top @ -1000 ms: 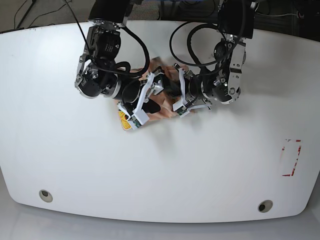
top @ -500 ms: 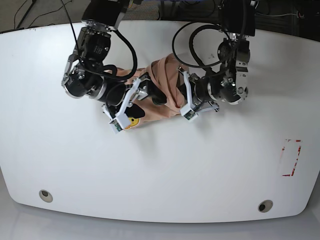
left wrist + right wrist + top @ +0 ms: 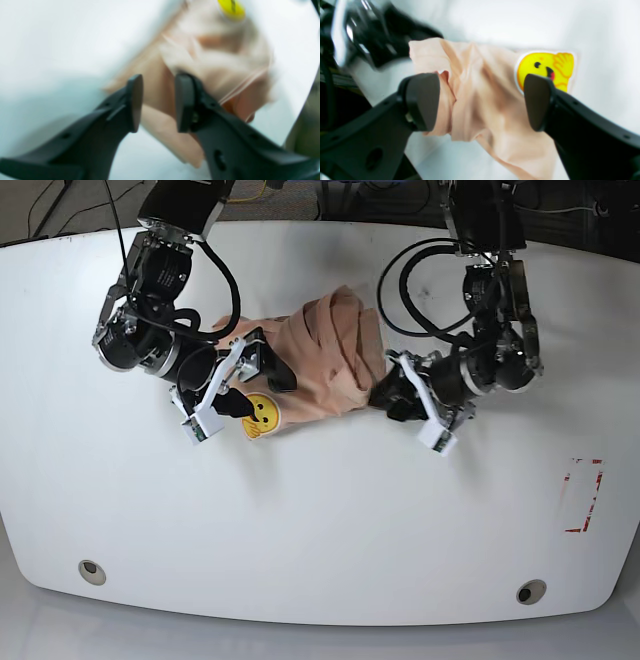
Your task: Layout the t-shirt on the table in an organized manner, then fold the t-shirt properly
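Between both open, empty pincers (image 3: 232, 388) (image 3: 395, 394), the t-shirt (image 3: 325, 360) lies bunched.

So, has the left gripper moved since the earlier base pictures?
Yes. The left gripper has slid toward the red-marked rectangle, off the bunched t-shirt, and its fingers have parted.

1. A robotics lab or test bench is suggested, not a home.
2. The scene is filled by a large glossy white table (image 3: 320, 520) with rounded corners, on which two black robot arms are mounted at 12 o'clock.
3. Two round grommet holes (image 3: 91, 571) are set at 7 and 5 o'clock.
4. A red-marked rectangle (image 3: 582, 495) is seen at 3 o'clock.
5. Loose black cables (image 3: 50, 210) are seen on a grey floor beyond the far edge, at 11 o'clock.
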Controlling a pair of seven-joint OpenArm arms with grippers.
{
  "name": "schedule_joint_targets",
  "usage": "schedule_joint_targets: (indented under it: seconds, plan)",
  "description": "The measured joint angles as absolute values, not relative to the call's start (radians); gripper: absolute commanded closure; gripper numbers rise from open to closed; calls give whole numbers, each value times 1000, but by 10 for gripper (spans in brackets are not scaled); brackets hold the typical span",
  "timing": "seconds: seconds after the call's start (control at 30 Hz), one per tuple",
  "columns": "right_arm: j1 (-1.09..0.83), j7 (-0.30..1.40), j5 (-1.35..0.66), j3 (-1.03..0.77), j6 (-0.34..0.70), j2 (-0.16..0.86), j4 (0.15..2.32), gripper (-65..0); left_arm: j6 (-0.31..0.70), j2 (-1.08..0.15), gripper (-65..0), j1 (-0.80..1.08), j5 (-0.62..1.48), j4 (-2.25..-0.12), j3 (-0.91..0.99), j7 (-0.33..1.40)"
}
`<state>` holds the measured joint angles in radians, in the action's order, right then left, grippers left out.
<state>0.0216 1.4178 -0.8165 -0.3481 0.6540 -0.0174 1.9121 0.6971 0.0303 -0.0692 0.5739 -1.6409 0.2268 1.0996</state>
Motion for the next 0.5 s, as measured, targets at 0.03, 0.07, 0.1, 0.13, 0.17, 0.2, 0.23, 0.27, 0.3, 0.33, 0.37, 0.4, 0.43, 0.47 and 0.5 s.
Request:
schedule_joint_targets:
  seconds: [0.03, 0.07, 0.1, 0.13, 0.17, 0.2, 0.23, 0.27, 0.3, 0.33, 0.37, 0.4, 0.43, 0.47, 0.5]
  plan:
    - [21, 1417, -818, -345, 654, -18, 1912, -503, 697, 17, -237, -71, 588, -1655, 260, 1112]
    - [22, 1418, -818, -344, 654, -19, 1912, -503, 698, 2, -239, -73, 598, -1665, 290, 1130]
    - [22, 1417, -820, -342, 654, -23, 1911, -503, 697, -25, -239, -79, 604, -1676, 336, 1148]
    - [22, 1416, -820, -341, 654, -29, 1906, -503, 697, -45, -239, -88, 606, -1679, 376, 1154]
    - [23, 1414, -821, -339, 654, -32, 1898, -503, 697, -62, -239, -100, 608, -1678, 413, 1176]
    - [23, 1415, -815, -335, 654, -38, 1888, -503, 693, -81, -239, -108, 606, -1678, 451, 1184]
    - [25, 1414, -808, -326, 654, -45, 1876, -503, 694, -100, -239, -117, 610, -1676, 488, 1189]
    - [26, 1416, -791, -313, 651, -54, 1865, -503, 693, -122, -239, -126, 611, -1676, 518, 1199]
    - [27, 1419, -776, -299, 652, -64, 1859, -503, 693, -144, -239, -132, 612, -1676, 543, 1204]
    - [25, 1420, -760, -282, 652, -76, 1855, -503, 693, -167, -239, -136, 616, -1676, 566, 1211]
    - [24, 1420, -751, -266, 652, -86, 1856, -503, 693, -187, -239, -138, 617, -1677, 582, 1215]
    - [23, 1419, -746, -248, 653, -93, 1856, -503, 693, -206, -239, -138, 620, -1678, 596, 1216]
    - [24, 1418, -743, -225, 654, -103, 1856, -503, 693, -223, -239, -137, 620, -1679, 605, 1216]
    - [25, 1417, -731, -200, 655, -105, 1856, -503, 693, -240, -239, -135, 622, -1679, 611, 1217]
    - [28, 1416, -714, -173, 659, -108, 1858, -503, 693, -256, -239, -133, 622, -1678, 616, 1221]
